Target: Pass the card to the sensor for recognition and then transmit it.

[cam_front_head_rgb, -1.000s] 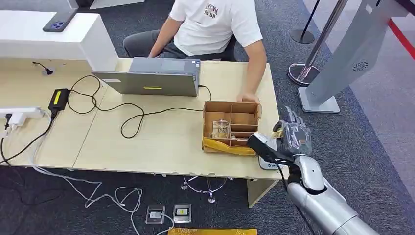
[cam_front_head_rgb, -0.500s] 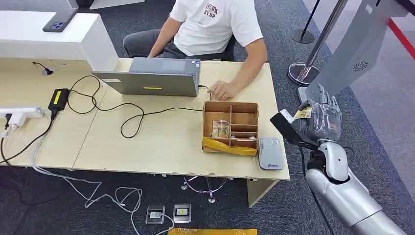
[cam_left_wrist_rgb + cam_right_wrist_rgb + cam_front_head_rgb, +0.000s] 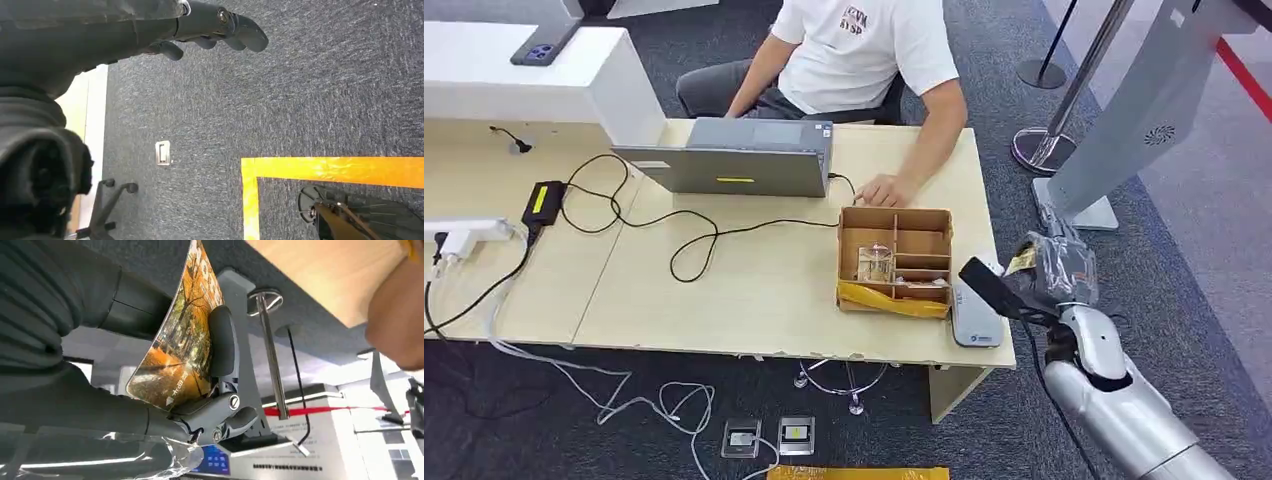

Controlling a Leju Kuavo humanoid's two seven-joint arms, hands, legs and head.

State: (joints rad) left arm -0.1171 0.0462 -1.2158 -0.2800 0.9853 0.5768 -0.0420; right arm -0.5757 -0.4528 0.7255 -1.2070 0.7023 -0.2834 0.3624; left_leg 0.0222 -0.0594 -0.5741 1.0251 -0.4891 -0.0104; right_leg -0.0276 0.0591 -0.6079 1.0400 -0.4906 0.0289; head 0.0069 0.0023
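The right hand (image 3: 1049, 272) grips the card (image 3: 182, 347); in the right wrist view the card is visibly bowed between thumb and fingers. In my judgement that bend is the first risk: the card may spring free or meet the reader at an angle.

Just beside the hand, toward the table, lies the grey card sensor (image 3: 976, 313) at the table's (image 3: 754, 290) corner. It sits close to the edge, so a heavy pass could nudge it off.

Beyond it, touching or nearly so, is the cardboard box (image 3: 896, 260), which the fingers could clip.

Farther off, a person's hand (image 3: 884, 189) rests near the box, within the sweep area.

The left hand (image 3: 210, 27) hangs over carpet, holding nothing, fingers loosely extended.
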